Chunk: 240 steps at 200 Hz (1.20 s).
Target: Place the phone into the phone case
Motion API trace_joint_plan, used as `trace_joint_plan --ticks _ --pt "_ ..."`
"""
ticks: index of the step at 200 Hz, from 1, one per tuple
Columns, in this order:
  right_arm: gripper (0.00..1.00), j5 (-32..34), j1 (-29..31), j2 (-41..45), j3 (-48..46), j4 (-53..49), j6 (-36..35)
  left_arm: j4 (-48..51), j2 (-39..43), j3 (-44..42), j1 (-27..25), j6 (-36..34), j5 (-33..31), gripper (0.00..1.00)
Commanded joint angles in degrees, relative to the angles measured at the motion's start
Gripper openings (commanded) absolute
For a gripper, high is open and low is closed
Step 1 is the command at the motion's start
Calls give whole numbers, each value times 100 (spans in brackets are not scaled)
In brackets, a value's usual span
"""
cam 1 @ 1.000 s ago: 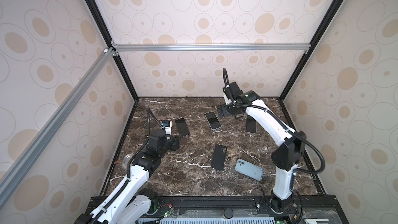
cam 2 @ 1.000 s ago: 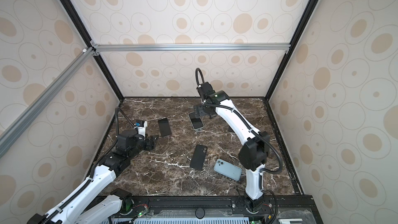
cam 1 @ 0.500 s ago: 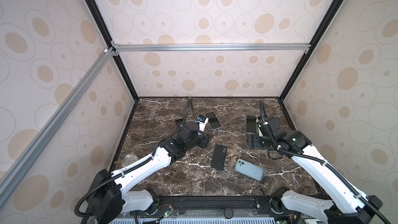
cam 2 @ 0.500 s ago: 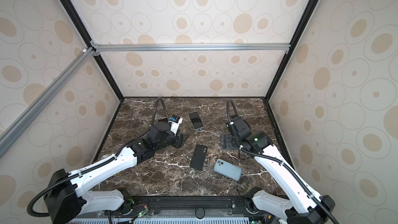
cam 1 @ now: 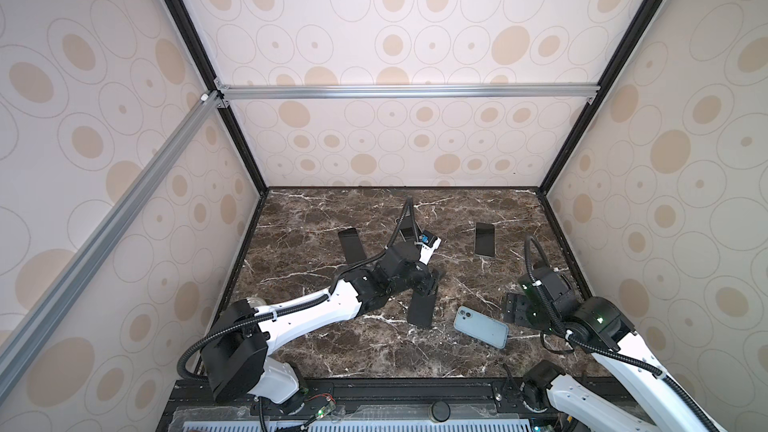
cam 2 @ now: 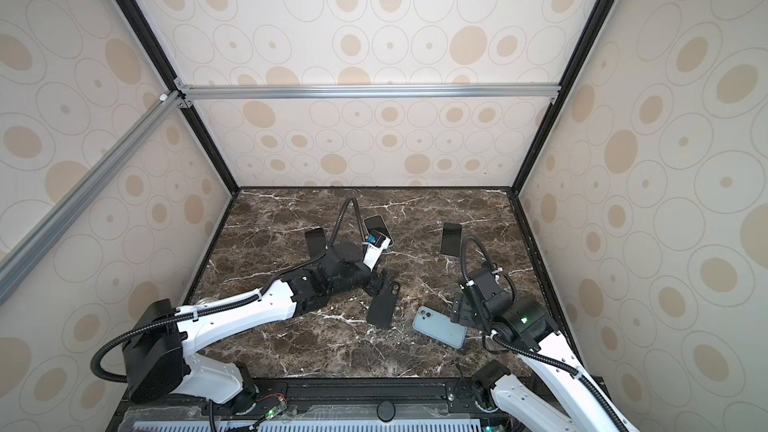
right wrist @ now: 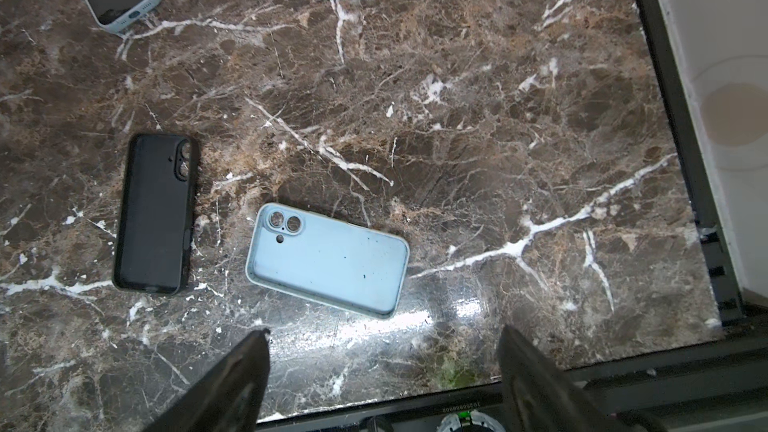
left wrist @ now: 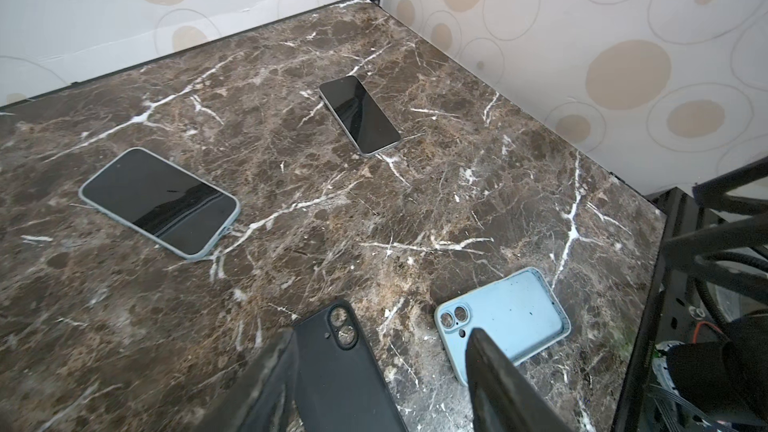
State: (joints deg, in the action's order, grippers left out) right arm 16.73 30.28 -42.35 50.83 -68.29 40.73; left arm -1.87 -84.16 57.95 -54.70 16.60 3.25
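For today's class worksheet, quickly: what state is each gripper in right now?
Left gripper: open, holding nothing, over the camera end of the black phone case.
Right gripper: open, holding nothing, near the light blue phone case.

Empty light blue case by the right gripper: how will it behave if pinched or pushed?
Probably light and a bit flexible: the light blue case is an empty thin-walled shell, open side up. Pushed, it should slide rather than tip, since it lies flat on the glossy marble table. A pinch across its rim may bow the walls.
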Motion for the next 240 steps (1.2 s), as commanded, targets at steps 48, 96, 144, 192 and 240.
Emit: trace_joint_plan --ticks 48,96,144,192,240 --pt "85 -796 -19 -651 -190 789 -76 517 -507 1191 33 -434 119 68" --pt "84 -1256 -20 -1707 -129 1031 -61 735 -402 1123 333 -759 -200 69" --pt "86 -306 -256 -1931 154 1348 -208 675 -286 843 416 -670 -307 69" --pt "94 -691 -1362 -3227 1007 2071 -938 730 -369 848 422 -673 -272 71" --pt "96 -1352 -2182 -5175 2283 2593 -1632 761 -421 853 435 -665 -197 71"
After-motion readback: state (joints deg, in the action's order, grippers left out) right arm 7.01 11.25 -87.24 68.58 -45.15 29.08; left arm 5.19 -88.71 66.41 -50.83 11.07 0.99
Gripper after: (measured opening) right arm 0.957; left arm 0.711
